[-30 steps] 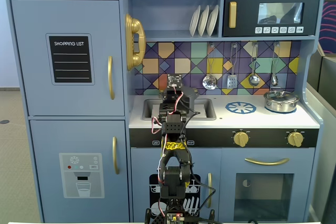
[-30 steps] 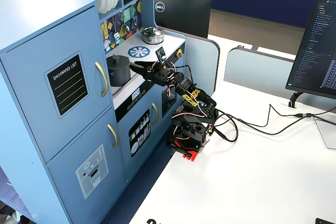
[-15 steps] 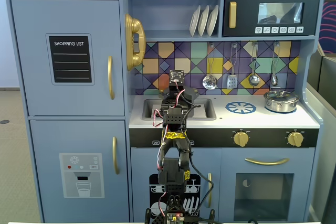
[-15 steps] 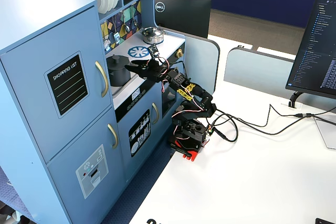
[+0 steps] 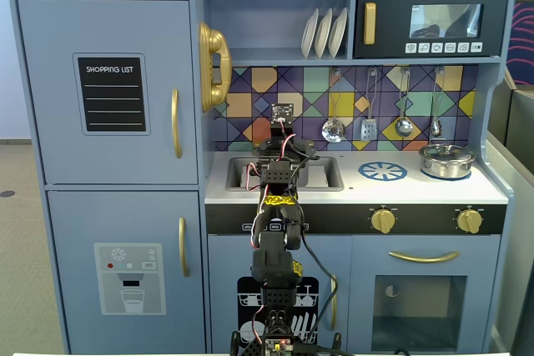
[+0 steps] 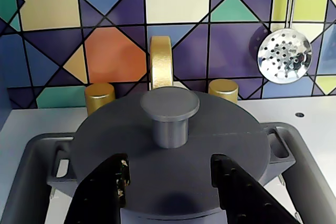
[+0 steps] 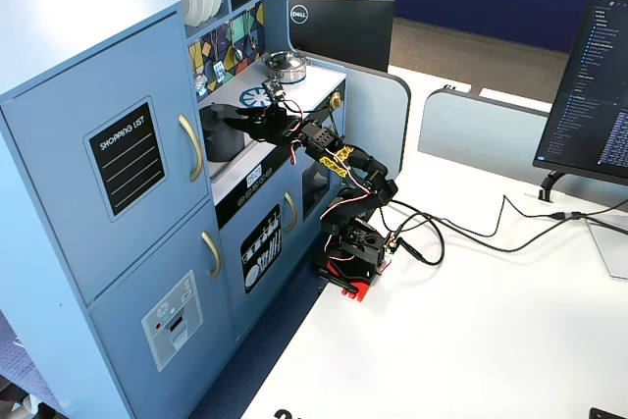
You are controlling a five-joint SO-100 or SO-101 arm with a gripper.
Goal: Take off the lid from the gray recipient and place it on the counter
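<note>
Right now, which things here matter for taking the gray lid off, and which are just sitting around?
Part of the job:
lid
gray recipient
counter
tool, open

Just sitting around:
steel pot
plates
skimmer
gold tap

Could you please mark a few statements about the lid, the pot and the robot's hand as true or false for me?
1. The lid sits on the gray recipient. True.
2. The hand is shut on the lid's knob. False: its fingers are open, short of the knob.
3. The gray recipient stands on the blue burner print. False: it sits in the sink recess.
4. A shiny steel pot stands at the counter's right end in a fixed view. True.
5. A slotted spoon hangs on the tiled wall. True.
</note>
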